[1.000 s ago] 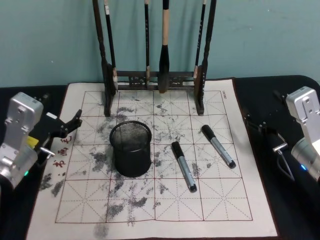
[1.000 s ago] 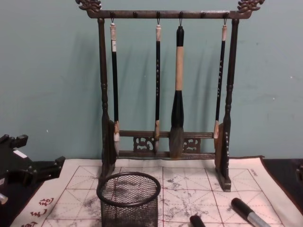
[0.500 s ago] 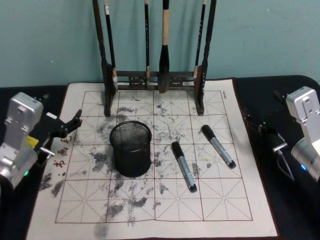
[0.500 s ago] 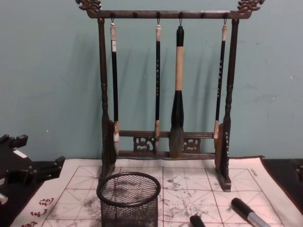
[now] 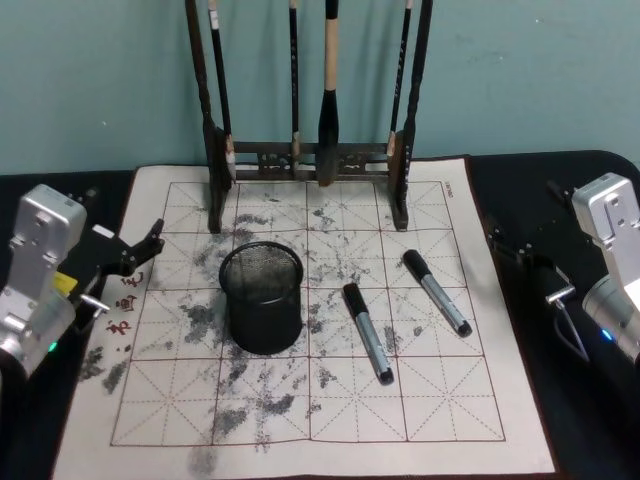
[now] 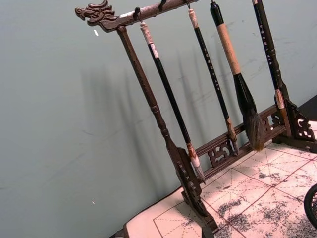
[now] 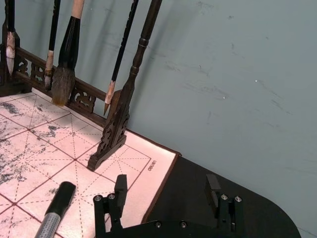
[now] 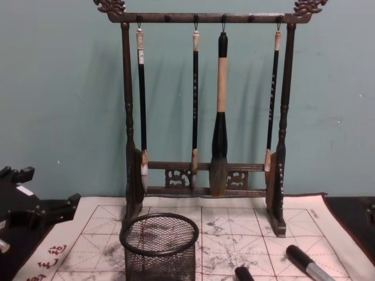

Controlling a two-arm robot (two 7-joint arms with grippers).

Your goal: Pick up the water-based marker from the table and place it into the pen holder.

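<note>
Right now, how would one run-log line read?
left hand: open, at mat's left edge | right hand: open, right of mat | markers: both lying on mat | pen holder: upright, empty

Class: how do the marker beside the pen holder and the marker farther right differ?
The inner marker lies closer to the pen holder and to the robot; the outer marker lies farther back, toward the brush rack. The outer marker slants more than the inner marker. Both lie flat, black caps toward the rack, untouched by the left gripper or right gripper.
</note>
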